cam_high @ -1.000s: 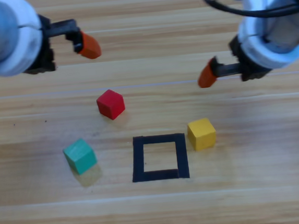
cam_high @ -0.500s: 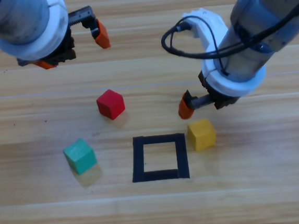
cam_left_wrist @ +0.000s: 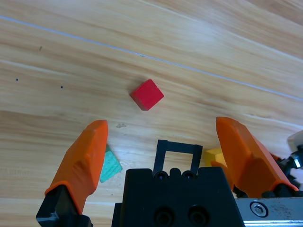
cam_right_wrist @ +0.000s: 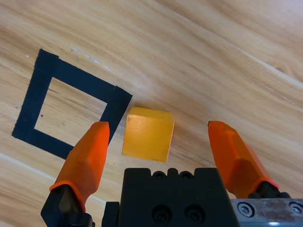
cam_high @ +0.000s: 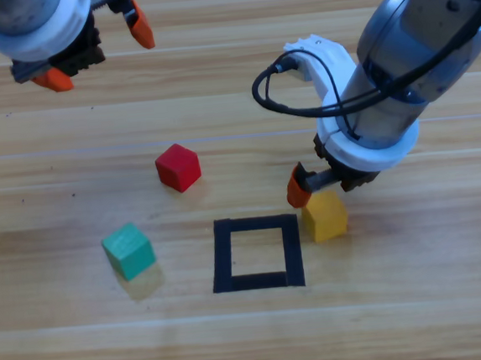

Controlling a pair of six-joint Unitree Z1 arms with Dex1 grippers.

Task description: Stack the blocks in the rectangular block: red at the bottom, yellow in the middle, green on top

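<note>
The right gripper (cam_high: 319, 192) is low over the table with its jaws wide open, and the yellow cube (cam_high: 324, 215) lies between them (in the right wrist view (cam_right_wrist: 156, 137) the cube (cam_right_wrist: 147, 134) sits in the gap, closer to the left jaw, and neither jaw touches it). The cube rests on the wood just beside the right side of the black tape square (cam_high: 257, 253), apart from the tape or almost at its edge. The inside of the square shows only wood. The left gripper (cam_high: 94, 45) is near the top left corner of the high view, high over the table, also with its jaws spread open and nothing between them. In the left wrist view (cam_left_wrist: 165, 142) the red cube (cam_left_wrist: 147, 94) lies well ahead of the jaws, on the table. The red cube (cam_high: 178, 167) is up and left of the square, and the green cube (cam_high: 129, 250) lies left of the square, well apart from the red one.
</note>
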